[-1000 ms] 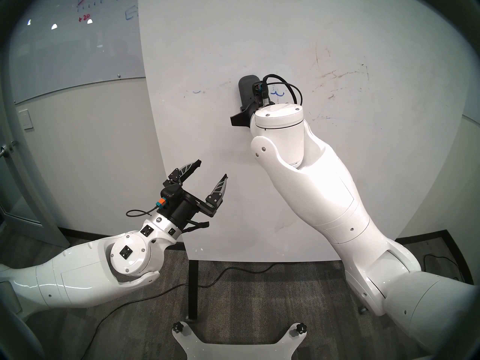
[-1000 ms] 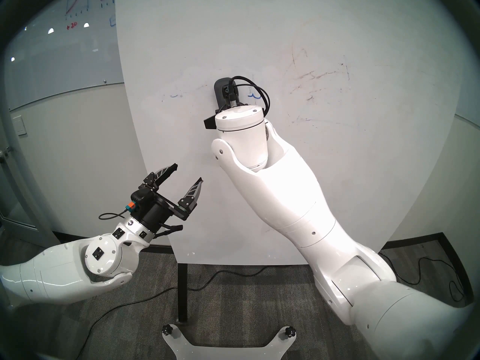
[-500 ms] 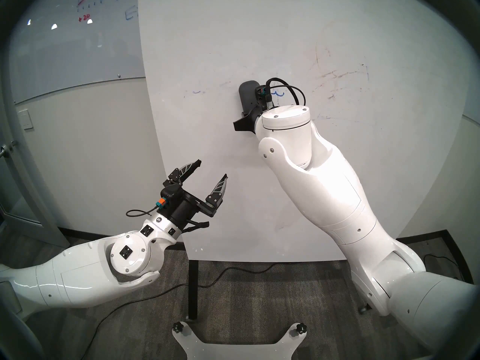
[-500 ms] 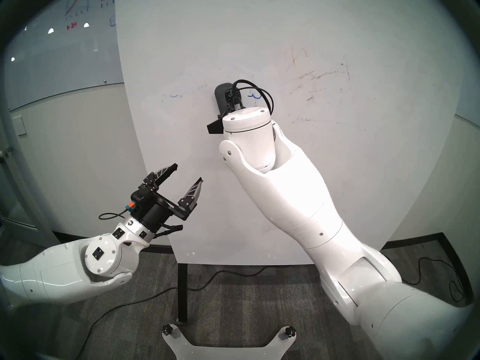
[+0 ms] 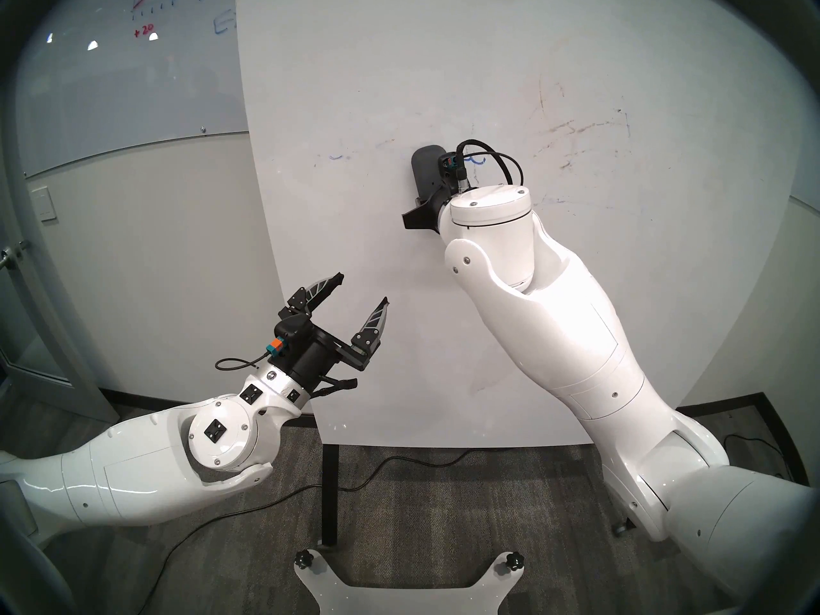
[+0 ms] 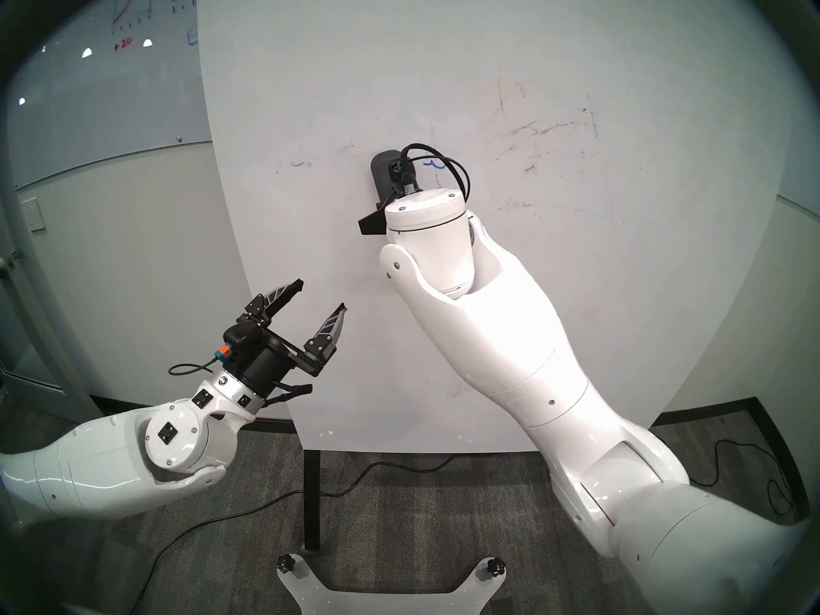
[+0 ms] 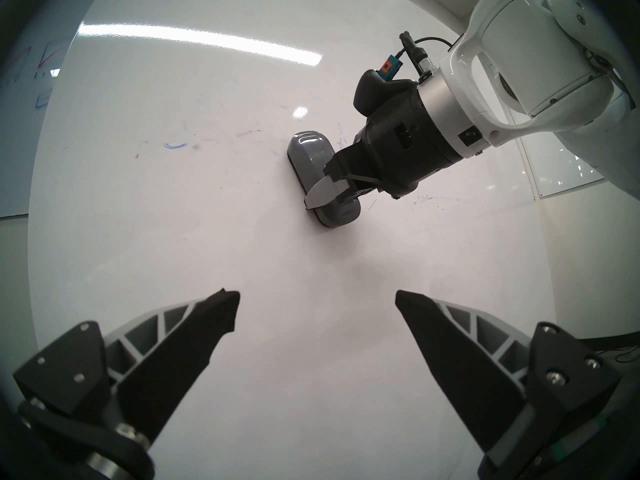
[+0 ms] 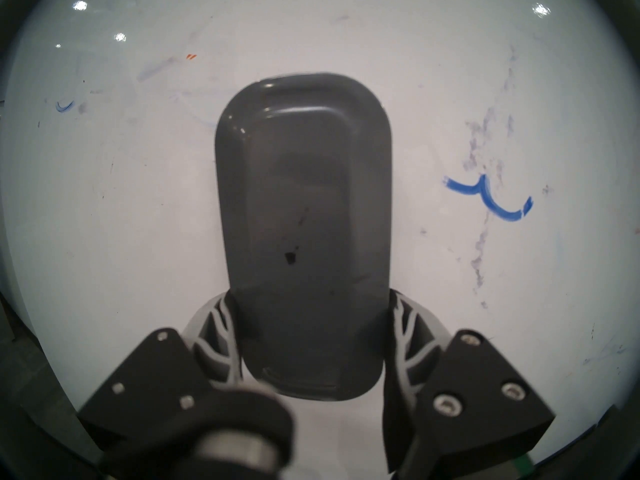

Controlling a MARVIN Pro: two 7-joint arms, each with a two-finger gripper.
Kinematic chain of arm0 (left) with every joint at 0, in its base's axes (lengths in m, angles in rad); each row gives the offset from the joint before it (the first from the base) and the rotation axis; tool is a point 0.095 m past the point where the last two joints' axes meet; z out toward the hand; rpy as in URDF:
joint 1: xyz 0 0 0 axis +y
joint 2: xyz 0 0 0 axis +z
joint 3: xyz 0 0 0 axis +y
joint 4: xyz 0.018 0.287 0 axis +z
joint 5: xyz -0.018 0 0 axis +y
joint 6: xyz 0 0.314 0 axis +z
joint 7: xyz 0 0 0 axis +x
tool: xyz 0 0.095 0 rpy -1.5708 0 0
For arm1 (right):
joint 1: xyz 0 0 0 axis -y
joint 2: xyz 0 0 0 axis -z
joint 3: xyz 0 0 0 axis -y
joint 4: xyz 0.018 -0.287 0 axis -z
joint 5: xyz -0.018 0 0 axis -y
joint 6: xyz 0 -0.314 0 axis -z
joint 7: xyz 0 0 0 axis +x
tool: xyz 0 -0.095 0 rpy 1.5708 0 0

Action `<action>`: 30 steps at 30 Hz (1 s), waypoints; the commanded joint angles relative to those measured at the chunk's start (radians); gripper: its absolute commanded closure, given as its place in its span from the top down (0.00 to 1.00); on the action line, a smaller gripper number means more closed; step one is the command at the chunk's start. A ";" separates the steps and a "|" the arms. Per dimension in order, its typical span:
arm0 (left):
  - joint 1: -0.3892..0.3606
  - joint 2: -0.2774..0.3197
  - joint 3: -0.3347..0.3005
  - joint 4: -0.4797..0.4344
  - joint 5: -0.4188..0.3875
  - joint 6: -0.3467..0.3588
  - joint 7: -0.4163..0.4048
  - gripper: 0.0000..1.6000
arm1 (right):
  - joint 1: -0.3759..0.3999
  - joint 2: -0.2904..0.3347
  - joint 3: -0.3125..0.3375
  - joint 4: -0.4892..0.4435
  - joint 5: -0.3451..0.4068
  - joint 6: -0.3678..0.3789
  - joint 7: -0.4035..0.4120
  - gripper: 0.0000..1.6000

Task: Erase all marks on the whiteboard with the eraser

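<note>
left pincer (image 5: 361, 293): closest to me, fingers spread wide, holding nothing, parked low in front of the whiteboard (image 5: 399, 68) and out of the way, which is the right call

right pincer (image 8: 313, 334): clamped on the lower end of the eraser (image 8: 303, 205), one finger on each long side, so the top end sticks out free

eraser: standing upright, felt side looks flat against the whiteboard about mid-height, plastic back toward the arm

nearest target: the blue squiggle (image 8: 488, 198) sits just to the right of the eraser with a grey smear (image 8: 481, 247) running through it, so I'd sweep right with even pressure and keep the block flat, since the low grip could let the top lift off

leftover on the left: small blue tick (image 5: 336, 157) plus faint streaks, needs a pass back

far right: scratchy brownish strokes (image 5: 577, 130) higher up, well apart from the eraser, so overlap the passes and work up to them

overall: plenty left I reckon
</note>
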 commanded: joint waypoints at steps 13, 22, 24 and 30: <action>-0.009 0.000 -0.010 -0.010 0.000 -0.009 0.001 1.00 | 0.049 0.004 0.033 0.049 -0.018 -0.010 -0.019 0.00; -0.009 0.000 -0.010 -0.010 0.000 -0.008 0.001 1.00 | 0.060 0.003 0.047 0.046 -0.019 -0.016 -0.026 0.00; -0.009 0.000 -0.010 -0.010 0.000 -0.008 0.001 1.00 | 0.062 0.004 0.050 0.041 -0.019 -0.013 -0.027 0.00; -0.009 0.000 -0.009 -0.010 0.000 -0.008 0.001 1.00 | 0.065 0.012 0.061 0.026 -0.018 -0.008 -0.030 0.00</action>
